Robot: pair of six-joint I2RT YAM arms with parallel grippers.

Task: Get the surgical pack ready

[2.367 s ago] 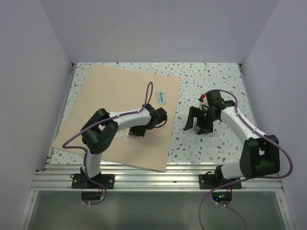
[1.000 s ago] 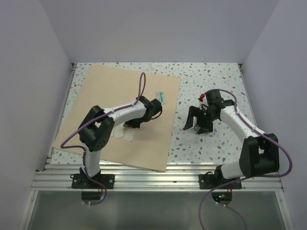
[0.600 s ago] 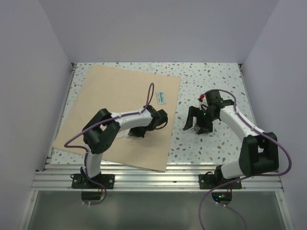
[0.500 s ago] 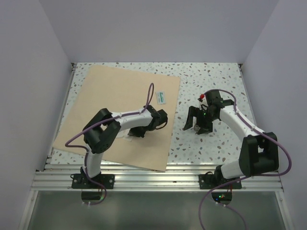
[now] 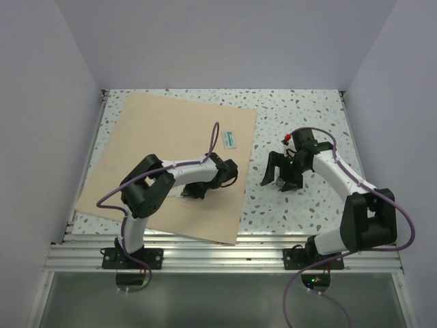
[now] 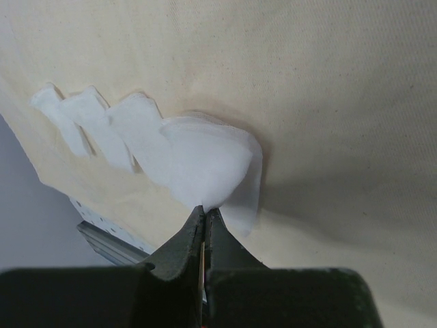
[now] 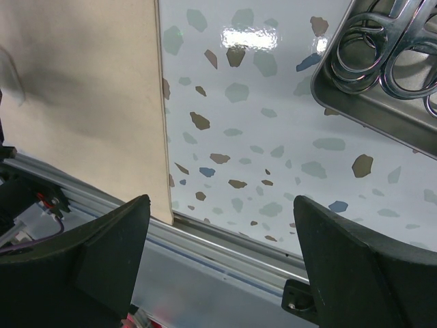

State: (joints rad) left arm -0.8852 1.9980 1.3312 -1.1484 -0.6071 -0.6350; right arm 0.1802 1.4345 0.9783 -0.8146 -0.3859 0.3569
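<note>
The tan wrap sheet (image 5: 164, 147) lies flat on the left half of the table. Near its front, my left gripper (image 5: 192, 193) is shut, pinching the edge of a white gauze square (image 6: 208, 164). In the left wrist view the shut left gripper (image 6: 205, 210) holds that square slightly bunched, and more gauze squares (image 6: 95, 123) lie in an overlapping row beside it. My right gripper (image 5: 278, 176) hangs open over bare tabletop right of the sheet. In the right wrist view the right gripper (image 7: 222, 229) holds nothing. The steel tray (image 7: 372, 113) with scissors (image 7: 382, 48) sits beyond it.
A small white and teal label (image 5: 229, 139) lies on the sheet near its right edge. An aluminium rail (image 5: 225, 251) runs along the table's near edge, close to the sheet's front corner (image 7: 160, 205). Grey walls close in the left, right and back.
A second ago the left wrist was farther back over the sheet. It has since come nearer and a little to the right, staying shut on the gauze. The right arm has not moved.
</note>
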